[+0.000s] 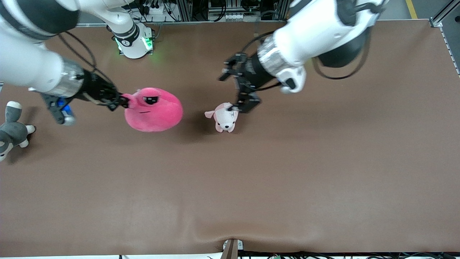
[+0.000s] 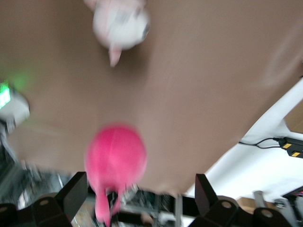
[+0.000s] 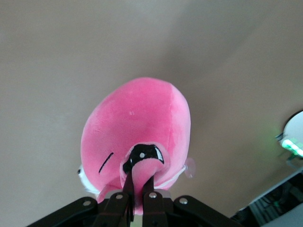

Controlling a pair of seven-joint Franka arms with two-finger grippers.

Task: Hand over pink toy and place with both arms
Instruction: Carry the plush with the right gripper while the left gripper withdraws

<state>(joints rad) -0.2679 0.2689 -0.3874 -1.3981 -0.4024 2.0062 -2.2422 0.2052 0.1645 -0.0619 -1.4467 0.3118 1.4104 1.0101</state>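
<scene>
The hot-pink rounded plush toy is pinched by one thin flap in the right gripper above the table and could be dropped now that it has been released by the spread-fingered left gripper over the pale puppy plush.

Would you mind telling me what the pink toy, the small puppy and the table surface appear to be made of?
The pink toy held by the right gripper looks like soft plush fabric: matte, fuzzy, with a pinched flap bunching between the fingers. The pale puppy plush under the open left gripper seems the same short-pile fabric. The table looks covered in a matte brown sheet, possibly felt or vinyl; faint ripples show.
</scene>
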